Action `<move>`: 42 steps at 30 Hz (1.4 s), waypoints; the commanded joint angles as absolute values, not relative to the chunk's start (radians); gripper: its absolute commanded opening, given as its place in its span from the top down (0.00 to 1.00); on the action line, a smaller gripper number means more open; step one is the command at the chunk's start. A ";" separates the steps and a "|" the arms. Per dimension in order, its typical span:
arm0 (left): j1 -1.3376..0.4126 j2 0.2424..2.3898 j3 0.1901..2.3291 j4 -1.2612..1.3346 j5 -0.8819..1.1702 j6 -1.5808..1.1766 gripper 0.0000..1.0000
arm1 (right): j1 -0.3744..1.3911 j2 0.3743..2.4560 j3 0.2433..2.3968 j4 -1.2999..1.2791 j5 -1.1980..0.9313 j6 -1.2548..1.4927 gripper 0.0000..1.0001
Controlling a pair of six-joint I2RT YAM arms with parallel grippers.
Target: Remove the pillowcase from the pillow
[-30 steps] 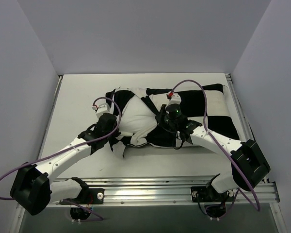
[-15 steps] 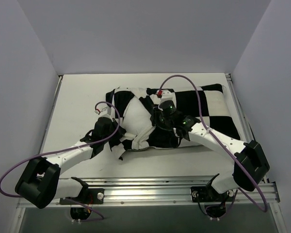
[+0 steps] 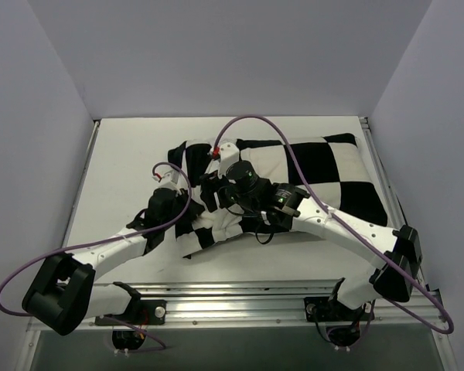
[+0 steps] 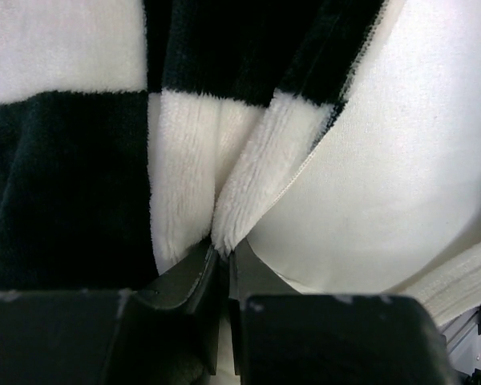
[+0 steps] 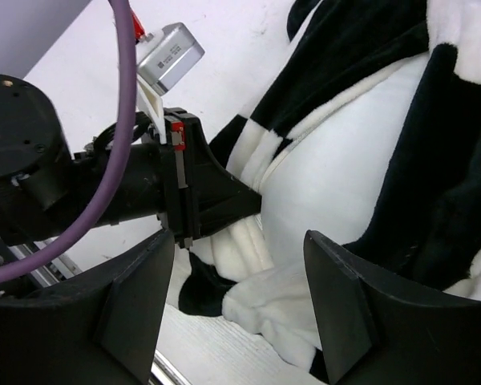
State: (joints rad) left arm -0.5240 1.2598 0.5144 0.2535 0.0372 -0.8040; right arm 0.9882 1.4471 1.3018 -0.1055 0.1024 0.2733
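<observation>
The black and white checkered pillowcase point(image 3: 332, 174) lies across the middle and right of the table, still round most of the pillow. In the left wrist view my left gripper point(image 4: 223, 255) is shut on a white fold of the pillowcase point(image 4: 64, 200) at its open edge, right beside the smooth white pillow point(image 4: 401, 160). From above, the left gripper point(image 3: 184, 215) sits at the cover's near left corner. My right gripper point(image 5: 240, 297) is open and holds nothing, hovering over the bare pillow point(image 5: 337, 184) and the bunched pillowcase point(image 5: 369, 48). It reaches left above the opening, close to the left gripper point(image 5: 216, 196).
Grey walls enclose the white table point(image 3: 124, 154) on the left, back and right. An aluminium rail point(image 3: 240, 297) runs along the near edge by the arm bases. A purple cable point(image 3: 294, 151) arcs over the pillowcase.
My right gripper has opened, let go of the fabric and swung left over the exposed pillow. The left gripper stays shut on the pillowcase edge and has shifted slightly.
</observation>
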 commanded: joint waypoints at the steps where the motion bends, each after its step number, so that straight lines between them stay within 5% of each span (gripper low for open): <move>1: -0.537 1.243 0.502 0.264 0.086 -0.805 0.88 | 0.983 1.506 1.307 -0.066 0.106 0.255 0.39; 9: -0.537 1.220 0.483 0.250 0.077 -0.813 0.91 | 0.899 1.644 1.183 0.084 0.146 0.275 0.39; 19: -0.537 1.190 0.485 0.212 0.069 -0.815 0.98 | 0.881 1.735 1.089 0.052 0.362 0.238 0.02; 30: -0.537 1.155 0.491 0.150 0.034 -0.804 0.98 | 0.897 1.899 1.095 -0.043 0.466 0.261 0.00; 33: -0.537 1.157 0.491 0.141 0.031 -0.802 0.98 | 0.897 1.948 1.109 -0.063 0.469 0.268 0.17; 36: -0.537 1.152 0.495 0.126 0.032 -0.802 0.98 | 0.897 1.971 1.117 -0.061 0.483 0.271 0.60; 37: -0.537 1.146 0.505 0.118 0.031 -0.802 0.98 | 0.897 1.971 1.118 -0.057 0.489 0.275 0.85; 38: -0.537 1.144 0.509 0.100 0.032 -0.804 0.98 | 0.891 1.962 1.118 -0.055 0.498 0.278 0.94; 42: -0.535 1.108 0.540 0.043 0.064 -0.813 0.98 | 0.841 1.904 1.118 -0.032 0.466 0.302 1.00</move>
